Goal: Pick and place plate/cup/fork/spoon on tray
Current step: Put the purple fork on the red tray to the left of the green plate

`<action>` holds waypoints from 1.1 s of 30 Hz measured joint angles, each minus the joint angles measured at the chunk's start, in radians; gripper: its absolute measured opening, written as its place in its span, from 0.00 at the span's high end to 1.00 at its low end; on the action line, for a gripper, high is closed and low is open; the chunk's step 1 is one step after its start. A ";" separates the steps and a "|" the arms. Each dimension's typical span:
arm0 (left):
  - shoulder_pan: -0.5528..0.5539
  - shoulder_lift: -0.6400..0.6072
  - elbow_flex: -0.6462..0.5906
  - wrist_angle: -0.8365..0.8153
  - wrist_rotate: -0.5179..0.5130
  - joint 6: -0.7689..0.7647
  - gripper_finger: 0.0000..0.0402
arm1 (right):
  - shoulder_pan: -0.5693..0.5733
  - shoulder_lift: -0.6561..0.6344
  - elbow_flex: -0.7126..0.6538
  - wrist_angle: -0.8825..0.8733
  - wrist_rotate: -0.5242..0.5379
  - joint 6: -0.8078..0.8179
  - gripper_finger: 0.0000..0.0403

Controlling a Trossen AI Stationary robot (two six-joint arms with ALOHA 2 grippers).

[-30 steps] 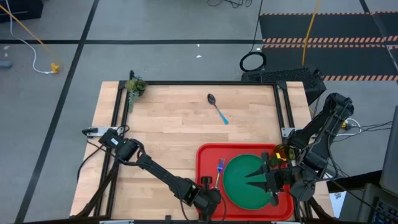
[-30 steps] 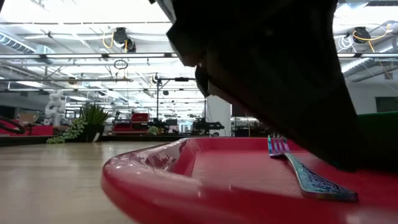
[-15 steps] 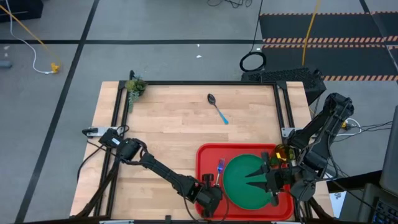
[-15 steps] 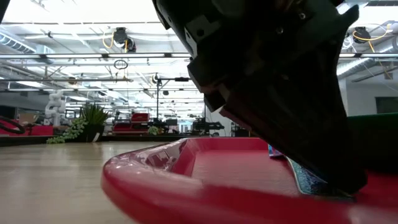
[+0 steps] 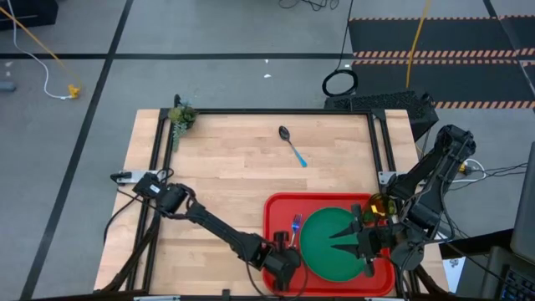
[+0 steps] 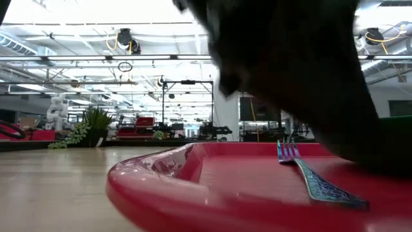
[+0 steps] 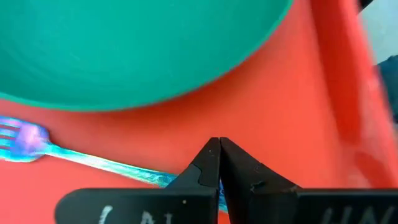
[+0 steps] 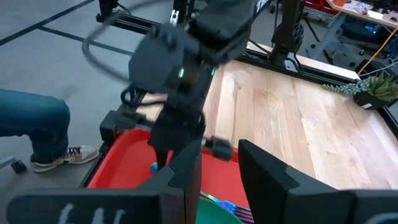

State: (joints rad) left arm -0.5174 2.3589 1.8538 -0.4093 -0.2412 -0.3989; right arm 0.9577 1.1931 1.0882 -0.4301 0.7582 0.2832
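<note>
The red tray (image 5: 271, 219) lies at the table's near right. On it lie the dark-green plate (image 5: 322, 251), the fork (image 5: 296, 224) beside the plate's left, and the cup (image 5: 380, 205) at the far right corner. The spoon (image 5: 292, 146) lies on the bare wood farther back. My left gripper (image 7: 219, 149) is shut and hovers over the fork's handle (image 7: 124, 167) at the tray's near left (image 5: 288, 253). The fork (image 6: 315, 183) lies flat on the tray floor. My right gripper (image 5: 338, 238) is open over the plate, its fingers (image 8: 186, 168) apart and empty.
A small green plant (image 5: 181, 117) stands at the table's far left corner. A black frame (image 5: 159, 150) runs along the table's left, far and right edges. Bare wood (image 5: 226, 176) lies left of and beyond the tray. A person's leg and shoe (image 8: 37, 124) show beyond the table.
In the low view my left gripper hung over the fork's handle half a second ago and has since shifted only a little. The fork lies where it was on the tray.
</note>
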 joint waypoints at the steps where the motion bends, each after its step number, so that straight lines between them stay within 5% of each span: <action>1: -0.004 -0.014 0.000 -0.011 -0.005 0.004 0.98 | 0.000 0.000 0.000 0.000 0.000 0.000 0.75; 8: -0.054 -0.029 -0.002 -0.141 0.001 -0.032 0.98 | 0.015 0.000 0.000 0.000 0.000 0.004 0.75; 33: -0.038 0.021 -0.017 -0.041 -0.022 -0.054 0.98 | 0.027 0.000 0.000 0.021 0.000 0.008 0.75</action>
State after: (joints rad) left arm -0.5558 2.3799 1.8370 -0.4505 -0.2632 -0.4530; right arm 0.9848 1.1927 1.0878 -0.4095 0.7582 0.2913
